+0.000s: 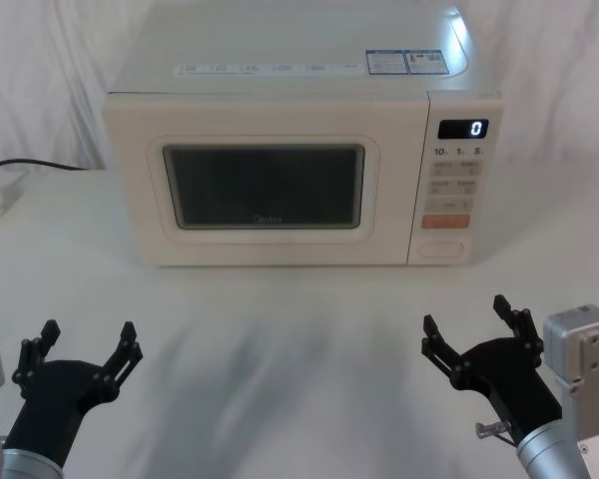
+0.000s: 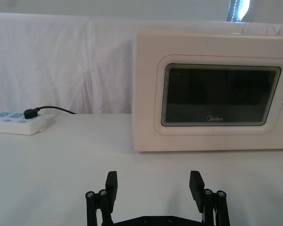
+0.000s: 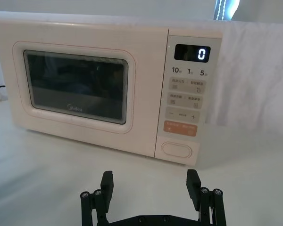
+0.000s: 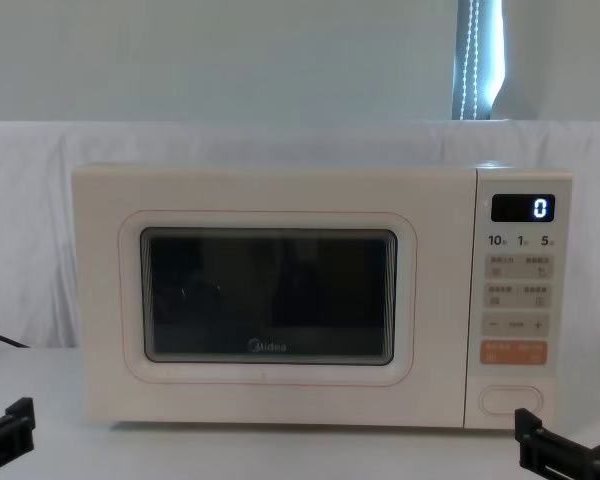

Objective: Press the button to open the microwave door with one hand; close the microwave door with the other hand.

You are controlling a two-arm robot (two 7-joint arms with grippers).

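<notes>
A white cloth covers the table and hangs as a backdrop behind it, with a pale wall above and a strip of bright window at the upper right in the chest view. On the table's left edge lies a white power strip with a black plug and cord running into it, well apart from everything else. The microwave stands in the middle of the table, square to the robot, its black display reading 0. The microwave door is shut flush with the front, its dark window taking up most of the left part. On the panel at the right, below the small printed buttons and the orange rectangular button, sits the button, the lowest control, close to the bottom right corner of the front. Nothing lies on the cloth between the grippers and the microwave. The right gripper hovers above the table in front of the panel side, near the robot and well short of the microwave, its fingers spread wide; the button is ahead of it and a little to the right, as the right wrist view shows. The left gripper hangs on the far left, also low and near the robot, fingers wide apart, with the door's left edge ahead and off to its right.
</notes>
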